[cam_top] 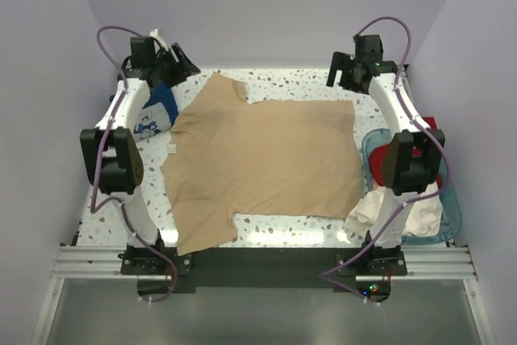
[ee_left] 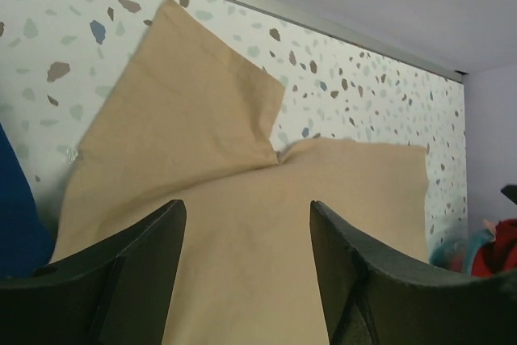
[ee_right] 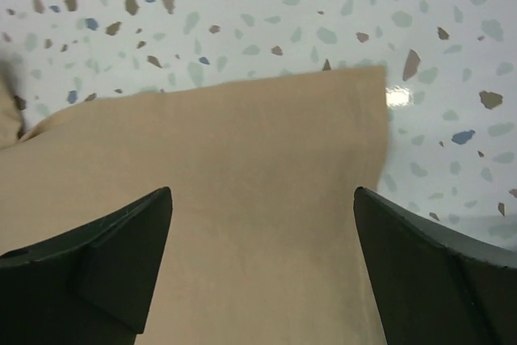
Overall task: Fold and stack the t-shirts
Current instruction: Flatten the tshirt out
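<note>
I find the tan t-shirt [cam_top: 266, 159] spread out across the middle of the speckled surface [cam_top: 299, 86], with one sleeve pointing to the far left corner. Left tool [ee_left: 246, 208]: fingers apart, holding nothing, above the shirt near that sleeve. Right tool [ee_right: 262, 191]: fingers wide apart, holding nothing, above the shirt's far right corner. The navy t-shirt [cam_top: 157, 115] lies at the left edge. The cream-white t-shirt [cam_top: 376, 208] spills from the teal basket [cam_top: 448, 220] at the right, which also holds the red t-shirt [cam_top: 430, 125].

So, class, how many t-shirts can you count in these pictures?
4: tan shirt spread across the table, navy shirt at its left edge, red shirt and cream-white shirt in the basket on the right. More may be hidden there.
</note>
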`<control>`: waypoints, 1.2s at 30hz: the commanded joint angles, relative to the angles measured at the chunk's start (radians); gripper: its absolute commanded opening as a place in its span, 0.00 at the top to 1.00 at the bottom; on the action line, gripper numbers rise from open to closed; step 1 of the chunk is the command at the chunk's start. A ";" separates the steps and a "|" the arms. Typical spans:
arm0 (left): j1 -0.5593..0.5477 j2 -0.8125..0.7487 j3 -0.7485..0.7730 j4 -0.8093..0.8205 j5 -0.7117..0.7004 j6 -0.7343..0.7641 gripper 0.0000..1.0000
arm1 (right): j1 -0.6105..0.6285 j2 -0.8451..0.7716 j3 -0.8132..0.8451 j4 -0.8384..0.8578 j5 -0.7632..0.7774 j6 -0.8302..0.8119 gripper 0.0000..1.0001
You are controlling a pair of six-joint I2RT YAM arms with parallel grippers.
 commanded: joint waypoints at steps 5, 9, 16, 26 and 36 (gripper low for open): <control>-0.028 -0.397 -0.383 0.090 -0.042 0.089 0.31 | 0.043 -0.173 -0.093 0.004 -0.187 -0.028 0.01; -0.057 -0.446 -0.543 0.060 -0.060 0.083 0.31 | 0.080 -0.246 -0.227 -0.025 -0.209 -0.005 0.01; -0.084 -0.487 -0.696 0.063 -0.043 0.066 0.30 | 0.100 -0.369 -0.515 -0.016 -0.259 0.077 0.01; -0.085 -0.428 -0.800 0.135 -0.025 0.037 0.30 | 0.104 -0.371 -0.722 0.048 -0.269 0.121 0.01; -0.085 -0.262 -0.803 0.193 -0.017 0.026 0.29 | 0.104 -0.265 -0.727 0.054 -0.238 0.142 0.02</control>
